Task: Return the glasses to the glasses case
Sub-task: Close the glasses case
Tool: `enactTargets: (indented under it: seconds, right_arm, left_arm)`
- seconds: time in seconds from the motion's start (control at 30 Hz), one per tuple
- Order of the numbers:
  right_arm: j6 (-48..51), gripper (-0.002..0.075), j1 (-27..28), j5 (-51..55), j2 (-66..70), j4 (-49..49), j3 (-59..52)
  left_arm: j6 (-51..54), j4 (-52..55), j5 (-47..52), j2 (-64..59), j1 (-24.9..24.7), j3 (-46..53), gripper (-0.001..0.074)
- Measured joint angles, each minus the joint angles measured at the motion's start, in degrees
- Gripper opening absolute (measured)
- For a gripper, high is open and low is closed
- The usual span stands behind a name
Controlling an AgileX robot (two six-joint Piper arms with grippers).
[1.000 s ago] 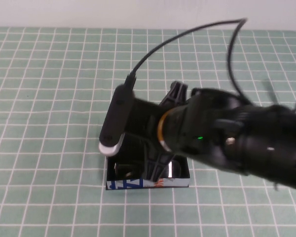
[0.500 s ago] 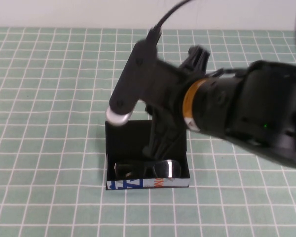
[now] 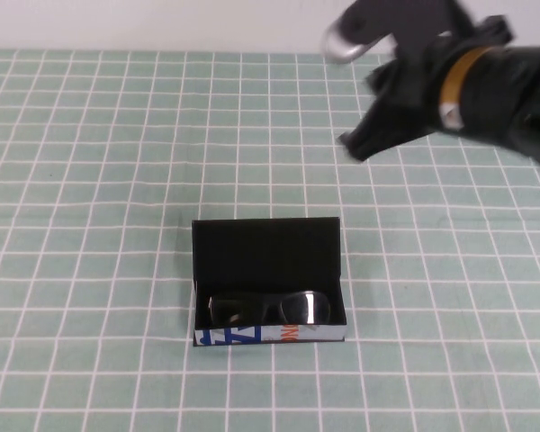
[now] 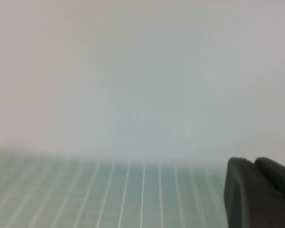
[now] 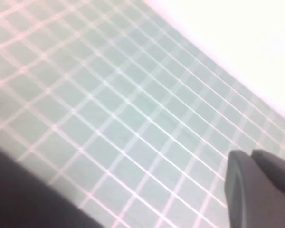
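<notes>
glasses case (image 3: 268, 282): open, near the middle of the table toward the robot's side; flat black lid standing up beyond the tray; white front side with blue and orange marks facing the robot.
glasses (image 3: 270, 308): lying inside the case's tray, folded, lenses facing up and catching light; set along the front wall, between the two short ends of the tray, touching nothing but the case.
right gripper (image 3: 360, 144): raised over the far right part of the table, well apart from the case and beyond it; dark fingers pointing down and toward the robot's left; holding nothing; whether fingers apart or together, cannot tell from the high view; in the right wrist view dark finger (image 5: 259, 187) pieces showing at the edge, over the mat.
right arm (image 3: 495, 85): black, with an orange ring and a grey-tipped wrist camera (image 3: 360, 31) at the top edge of the high view.
left gripper (image 4: 259, 192): out of the high view; in the left wrist view only dark finger pieces at the lower edge, facing a pale wall and a strip of mat; fingers' state cannot tell.
table mat (image 3: 90, 180): green with a white grid, covering the table.
</notes>
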State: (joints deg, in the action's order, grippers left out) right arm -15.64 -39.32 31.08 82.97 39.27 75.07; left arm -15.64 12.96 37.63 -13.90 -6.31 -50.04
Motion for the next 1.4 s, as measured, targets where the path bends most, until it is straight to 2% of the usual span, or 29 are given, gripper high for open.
enactTargets:
  seconds: [0.13,0.23,0.43,0.63,0.83,1.03,1.17,1.4]
  right_arm:
    - [-0.5,-0.0011,4.4,0.5,0.0,-2.5,0.0]
    - [2.5,-0.0011,5.9,1.8,0.1,-4.9,0.0]
    - [21.9,-0.0011,6.1,3.3,3.1,-20.3,0.0]
    - [35.8,-0.0011,6.1,8.3,8.1,-36.9,0.6]
    - [43.6,-0.0011,7.1,16.5,12.9,-48.4,8.7]
    - [47.5,-0.0011,11.7,27.8,21.3,-63.8,22.5]
    - [47.8,-0.0011,14.0,31.4,27.1,-70.1,28.9]
    - [47.8,-0.0014,14.1,33.3,33.3,-71.4,30.7]
  left_arm:
    - [22.5,-14.5,13.8,-9.2,0.0,-1.6,-0.0002]
    - [32.9,-22.0,18.9,-15.8,0.0,-1.6,-0.0002]
    - [37.2,-33.7,16.5,-25.9,0.0,-1.6,-0.0002]
    - [44.2,-49.2,16.5,-36.2,0.0,-0.2,-0.0002]
    - [56.8,-64.9,19.4,-46.0,0.0,3.9,-0.0002]
    - [65.4,-72.4,22.3,-56.1,-0.1,5.9,-0.0002]
    - [66.4,-73.4,18.8,-61.7,-3.8,5.9,-0.0002]
    - [65.7,-71.5,2.5,-67.0,-18.7,5.9,-0.0002]
